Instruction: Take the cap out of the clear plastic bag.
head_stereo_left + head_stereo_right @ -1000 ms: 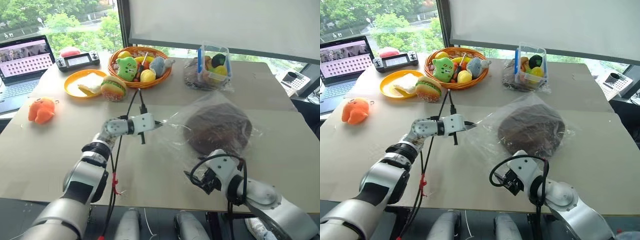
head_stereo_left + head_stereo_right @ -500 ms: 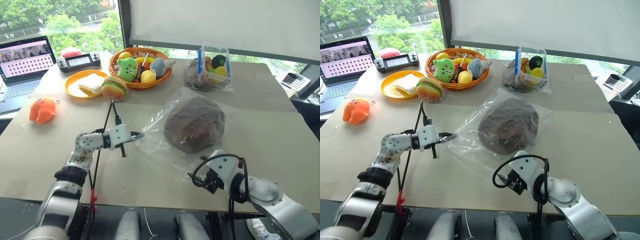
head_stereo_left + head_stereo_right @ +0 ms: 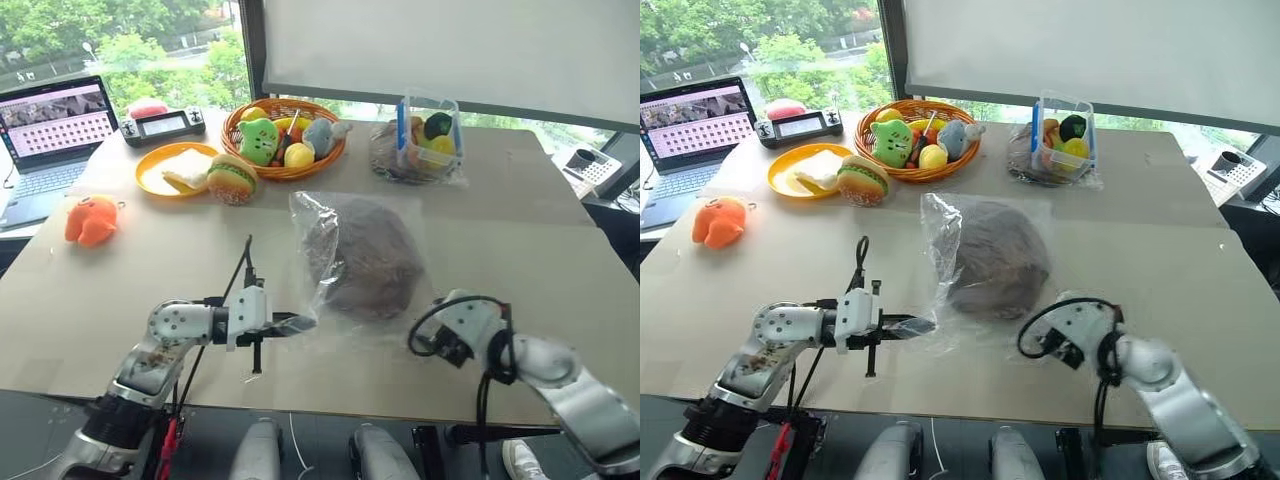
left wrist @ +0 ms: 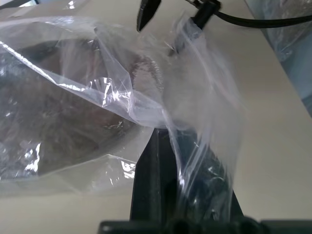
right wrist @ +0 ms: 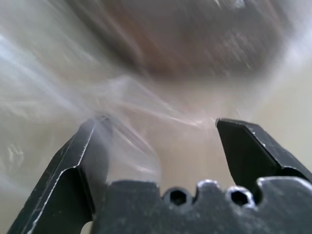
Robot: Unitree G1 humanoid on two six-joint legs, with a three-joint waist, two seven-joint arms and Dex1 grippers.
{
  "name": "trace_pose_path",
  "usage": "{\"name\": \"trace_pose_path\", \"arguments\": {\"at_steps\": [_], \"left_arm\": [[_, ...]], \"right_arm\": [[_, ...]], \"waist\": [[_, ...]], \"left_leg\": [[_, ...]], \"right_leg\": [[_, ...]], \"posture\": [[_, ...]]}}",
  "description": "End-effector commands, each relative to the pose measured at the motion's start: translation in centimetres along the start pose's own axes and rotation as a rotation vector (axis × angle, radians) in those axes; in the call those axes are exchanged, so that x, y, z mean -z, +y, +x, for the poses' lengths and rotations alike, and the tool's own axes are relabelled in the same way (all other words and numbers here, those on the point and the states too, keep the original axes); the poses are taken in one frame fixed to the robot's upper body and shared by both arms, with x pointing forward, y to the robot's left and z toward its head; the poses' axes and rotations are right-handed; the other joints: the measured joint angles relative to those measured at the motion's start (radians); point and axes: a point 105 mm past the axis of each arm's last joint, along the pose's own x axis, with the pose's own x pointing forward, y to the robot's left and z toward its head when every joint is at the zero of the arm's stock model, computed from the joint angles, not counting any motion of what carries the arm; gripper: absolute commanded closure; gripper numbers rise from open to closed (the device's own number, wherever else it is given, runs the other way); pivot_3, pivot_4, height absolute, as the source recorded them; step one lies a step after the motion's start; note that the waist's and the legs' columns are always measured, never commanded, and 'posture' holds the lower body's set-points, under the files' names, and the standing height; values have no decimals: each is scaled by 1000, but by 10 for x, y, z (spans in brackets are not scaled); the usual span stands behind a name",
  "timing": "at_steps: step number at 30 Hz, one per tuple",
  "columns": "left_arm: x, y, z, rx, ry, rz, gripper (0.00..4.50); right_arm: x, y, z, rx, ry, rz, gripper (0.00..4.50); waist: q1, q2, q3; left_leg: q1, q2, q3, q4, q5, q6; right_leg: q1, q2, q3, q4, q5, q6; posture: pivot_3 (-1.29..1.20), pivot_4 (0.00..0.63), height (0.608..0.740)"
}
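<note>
Step in hand: opening phase, bag secured by one corner, cap not yet out.

Nearest the robot, the left gripper (image 3: pixel 300 323) sat low over the front of the desk (image 3: pixel 120 290), forearm lying roughly level and pointing toward the robot's right. Its jaws were together, clamped on a twisted corner of the clear plastic bag (image 3: pixel 305 215); in the left wrist view the film (image 4: pixel 195 112) draped over the closed black fingers (image 4: pixel 156 180).

The right gripper (image 3: pixel 450 347) hovered just beside the near right edge of the bag, arm bent at the elbow, pointing forward and somewhat down. Jaws stood wide apart, holding nothing; in its wrist view loose film lay against one finger (image 5: pixel 80 156), but the gap itself looked empty. Whether that finger actually touched the film I cannot tell.

The cap (image 3: pixel 362 256) lay mid-desk, fully inside the bag, a dark-brown dome under wrinkled film, the bag drawn out toward the left gripper.

Judgement: the next move calls for the right gripper to find the bag's mouth, or pinch the cap through it, while the left keeps tension. Risk: thin film slipping or bunching.

Farther back: toy burger (image 3: pixel 229 178), orange plate (image 3: pixel 150 175), fruit basket (image 3: pixel 235 135), clear box (image 3: pixel 428 130), laptop (image 3: pixel 50 125).
</note>
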Motion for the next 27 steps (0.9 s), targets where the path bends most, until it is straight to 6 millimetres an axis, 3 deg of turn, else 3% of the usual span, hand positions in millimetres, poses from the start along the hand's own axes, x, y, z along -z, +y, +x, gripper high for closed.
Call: {"name": "trace_pose_path", "arguments": {"at_steps": [1, 3, 6, 11, 20, 23, 27], "left_arm": [[-3, 19, 15, 1, -7, 38, 4482], [-1, 29, 23, -26, 0, 30, 4482], [-3, 47, 44, -83, -10, -5, 4482], [-18, 55, 49, -113, -64, -61, 4482], [-47, 59, 42, -165, -183, -101, 4482], [-49, 57, 42, -170, -197, -99, 4482], [-49, 51, 41, -160, -203, -85, 4482]], "right_arm": [[-8, -37, -26, 105, -42, -26, 568], [-19, -36, -34, 88, -104, -5, 568], [-71, -7, -61, -71, -389, 158, 568], [-96, 30, -80, -284, -525, 273, 568], [-92, 49, -46, -307, -493, 416, 568], [-84, 47, -32, -274, -480, 471, 568], [-73, 31, -14, -164, -491, 536, 568]], "waist": [[6, 1, 0], [2, 1, 0], [-2, 2, -1], [-7, 2, -1], [-5, 2, -1], [-4, 2, -1], [-4, 2, -1]], "left_leg": [[0, 0, 0, 0, 0, 0], [0, 0, -1, 0, 0, 0], [0, 0, -1, 0, 0, 0], [-1, 0, -1, 0, 0, 0], [0, 0, -1, 0, 0, 1], [-1, -1, -1, 0, 0, 0], [-1, -1, -1, 0, 0, 0]], "right_leg": [[0, 0, 0, 0, 0, 0], [0, 0, -1, 0, 0, 0], [0, 1, 0, 0, 0, 1], [1, 1, 0, 0, 0, 1], [1, 1, 0, 0, 0, 1], [0, 1, 0, 0, 0, 1], [0, 1, 0, 0, 0, 1]], "posture": [[0, 150, 740], [0, 150, 740], [0, 150, 740], [0, 150, 740], [0, 150, 740], [0, 150, 740], [0, 150, 740]]}}
